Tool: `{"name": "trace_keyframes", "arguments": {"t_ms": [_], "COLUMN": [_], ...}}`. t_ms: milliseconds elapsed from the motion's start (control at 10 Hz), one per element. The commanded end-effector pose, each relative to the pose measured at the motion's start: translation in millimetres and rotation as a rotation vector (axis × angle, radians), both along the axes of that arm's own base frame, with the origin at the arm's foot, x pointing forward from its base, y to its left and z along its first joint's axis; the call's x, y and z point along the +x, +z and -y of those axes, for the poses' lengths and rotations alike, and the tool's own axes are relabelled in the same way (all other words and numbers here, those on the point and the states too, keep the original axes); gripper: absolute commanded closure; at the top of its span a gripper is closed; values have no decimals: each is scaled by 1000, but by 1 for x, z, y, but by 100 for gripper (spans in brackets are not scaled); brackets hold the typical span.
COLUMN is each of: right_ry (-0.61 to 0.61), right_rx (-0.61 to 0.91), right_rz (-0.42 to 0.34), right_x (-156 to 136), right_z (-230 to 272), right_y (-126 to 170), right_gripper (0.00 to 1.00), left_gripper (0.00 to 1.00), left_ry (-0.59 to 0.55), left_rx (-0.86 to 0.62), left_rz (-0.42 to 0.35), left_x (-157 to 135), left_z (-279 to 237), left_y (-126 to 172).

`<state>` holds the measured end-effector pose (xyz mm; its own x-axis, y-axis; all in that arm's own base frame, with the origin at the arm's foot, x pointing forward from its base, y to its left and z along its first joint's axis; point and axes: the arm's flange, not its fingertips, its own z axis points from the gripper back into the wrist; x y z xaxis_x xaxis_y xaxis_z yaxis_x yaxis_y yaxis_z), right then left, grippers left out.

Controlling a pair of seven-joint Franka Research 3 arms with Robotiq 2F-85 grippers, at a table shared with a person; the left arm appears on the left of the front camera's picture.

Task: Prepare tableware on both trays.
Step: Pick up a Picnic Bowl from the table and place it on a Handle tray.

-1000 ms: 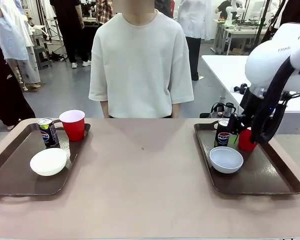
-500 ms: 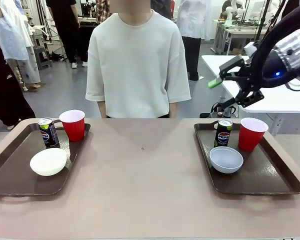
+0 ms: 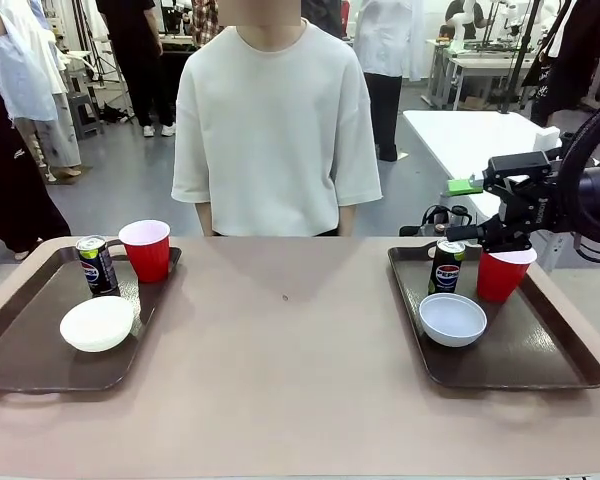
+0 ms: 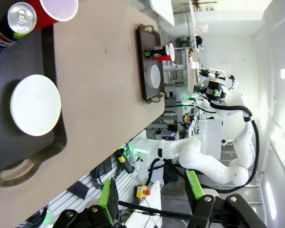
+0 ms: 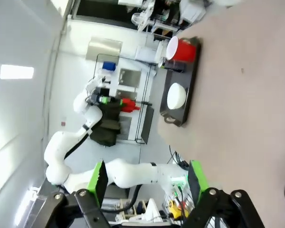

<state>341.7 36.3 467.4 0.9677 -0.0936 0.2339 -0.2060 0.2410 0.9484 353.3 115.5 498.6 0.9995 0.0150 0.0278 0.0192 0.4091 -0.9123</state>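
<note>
Round white bowl (image 3: 452, 319), red cup (image 3: 500, 275); rimmed tray (image 3: 540, 365), seemingly plastic.

The middle of the surface (image 3: 290, 340) between the left tray (image 3: 20, 350) and the right tray (image 3: 540, 355) lies bare, a wide lane from the near edge to the person (image 3: 277, 120) standing at the far edge. On the left tray, the can (image 3: 96, 265) and red cup (image 3: 146, 250) stand close together at the far end, with the bowl (image 3: 98, 323) just in front; the near part is free. On the right tray, a can (image 3: 445, 266), a cup (image 3: 501, 275) and a bowl (image 3: 452, 319) crowd the far half, and the right gripper (image 3: 480, 210) hangs spread well higher than the cup, hiding part of its rim in the front view. The near right portion is bare.
</note>
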Motion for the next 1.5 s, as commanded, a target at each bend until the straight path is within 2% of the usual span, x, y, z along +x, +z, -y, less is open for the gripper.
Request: {"name": "trace_keyframes", "arguments": {"t_ms": [0, 1400], "right_ry": [-36, -36], "right_rx": [-13, -13], "right_rz": [-28, -28], "right_x": [0, 0], "right_z": [-4, -4], "right_y": [0, 0], "right_gripper": [12, 12], "left_gripper": [24, 24], "left_ry": [-5, -5], "left_rx": [-13, -13], "left_rz": [22, 22], "left_x": [-3, -3], "left_z": [-1, -1], "left_y": [0, 0]}}
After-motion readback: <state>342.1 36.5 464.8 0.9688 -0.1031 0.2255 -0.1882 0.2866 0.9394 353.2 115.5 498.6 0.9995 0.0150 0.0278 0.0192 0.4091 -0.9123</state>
